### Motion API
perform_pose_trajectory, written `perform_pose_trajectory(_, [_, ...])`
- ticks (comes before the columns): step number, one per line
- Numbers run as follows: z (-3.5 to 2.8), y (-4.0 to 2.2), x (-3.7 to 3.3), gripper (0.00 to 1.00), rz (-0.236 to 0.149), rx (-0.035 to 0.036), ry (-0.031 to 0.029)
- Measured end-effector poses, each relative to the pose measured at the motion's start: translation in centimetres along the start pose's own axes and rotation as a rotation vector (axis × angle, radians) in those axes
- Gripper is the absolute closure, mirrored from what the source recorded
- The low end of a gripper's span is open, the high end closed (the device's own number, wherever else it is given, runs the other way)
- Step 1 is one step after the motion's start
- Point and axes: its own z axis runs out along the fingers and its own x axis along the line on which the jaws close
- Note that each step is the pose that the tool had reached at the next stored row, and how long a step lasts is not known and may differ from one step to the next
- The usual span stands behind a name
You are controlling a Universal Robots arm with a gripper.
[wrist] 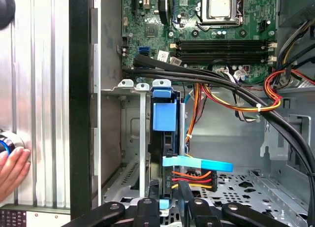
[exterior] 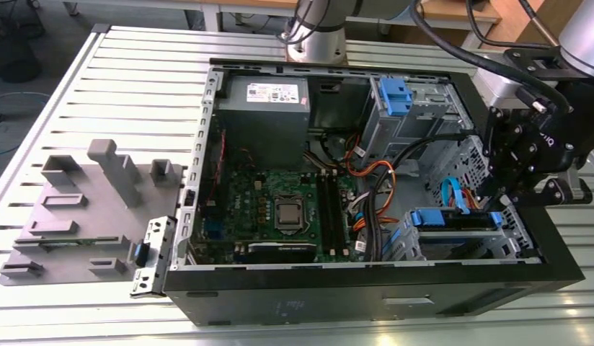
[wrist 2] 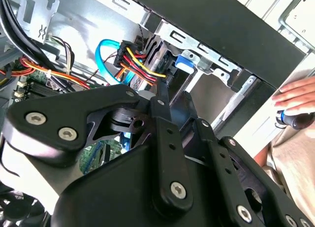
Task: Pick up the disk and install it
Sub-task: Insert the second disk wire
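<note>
Starting at the exterior view's left, the grey holder [exterior: 86,209] near the left edge of the tabletop [exterior: 133,79] stands well apart from the work, and I see no trouble there. Inside the open case [exterior: 374,288], the power supply [exterior: 263,108] in the far left corner and the green board [exterior: 277,202] on the case floor look out of harm's way too.

The worry begins with the cables [exterior: 374,180]. A loose bundle of black and orange runs across the middle of the case toward the near right corner, and an arm moving there could hook one and drag a plug loose.

The disk [wrist: 165,118] is in that corner. It stands on edge in its bay against the right wall of the case, blue frame showing. A blue ribbon cable [wrist: 197,163] and red-and-yellow wires [wrist: 193,177] look plugged into its end. To me it looks seated, though I can't be sure it has clicked home. If it hasn't, a sideways tug could cock it in the bay.

The gripper [exterior: 497,205] hangs right over the plugged end of the disk. Whether it is clamped on it or has let go I cannot tell. If clamped, a lift would strain those plugs.

Just outside the near wall a person's hand [wrist 2: 295,96] rests on the tabletop, close enough to the arm to be struck if it swings out.
</note>
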Motion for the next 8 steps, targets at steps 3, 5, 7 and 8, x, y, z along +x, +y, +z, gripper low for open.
perform_pose_trajectory(3, [-0.02,0.00,0.00,0.71,0.000,-0.0001,-0.0009])
perform_pose_trajectory(5, [0.01,0.00,0.00,0.71,0.001,-0.0010,-0.0193])
perform_pose_trajectory(7, [0.03,0.00,0.01,0.71,0.001,-0.0043,-0.0406])
perform_pose_trajectory(8, [0.03,0.00,0.01,0.71,0.001,-0.0058,-0.0460])
